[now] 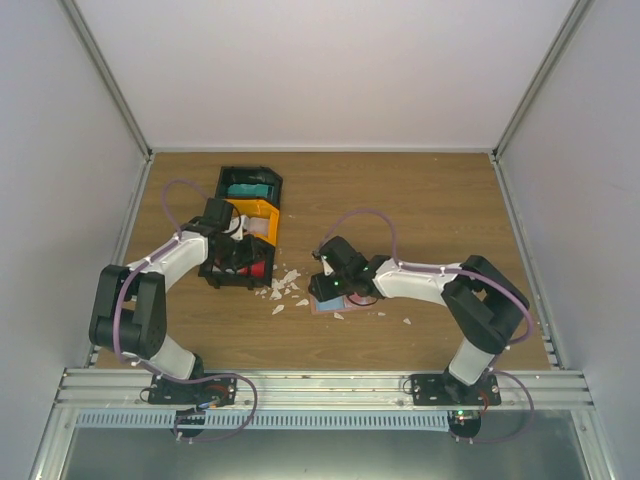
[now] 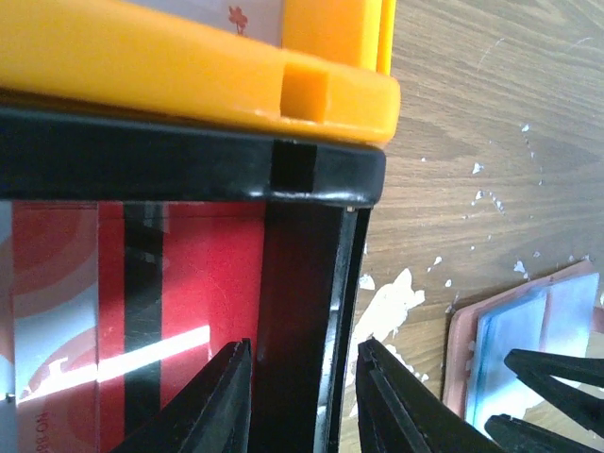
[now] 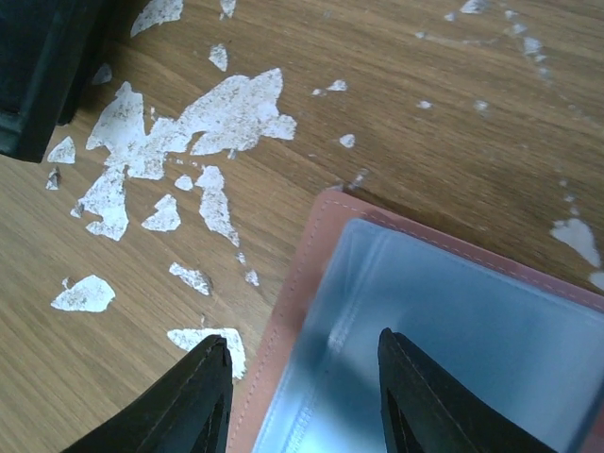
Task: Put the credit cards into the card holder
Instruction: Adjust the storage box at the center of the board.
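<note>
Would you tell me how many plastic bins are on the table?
3, in a row at left: far black bin, orange bin in the middle, near black bin. None seems hidden.

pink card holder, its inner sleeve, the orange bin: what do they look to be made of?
Flat salmon-pink card holder: leather or a leather-like material, matte, with a stitched line along its edge. Which of the two, the look leaves open.
Its inner pocket: clear plastic film, glossy, creased and catching the light.
Orange bin: rigid moulded plastic, smooth and slightly shiny, with rounded corners.

your left gripper [image 2: 304,347] reaches forward, jaws partway apart; your right gripper [image 3: 302,340] points down, jaws spread.
</note>
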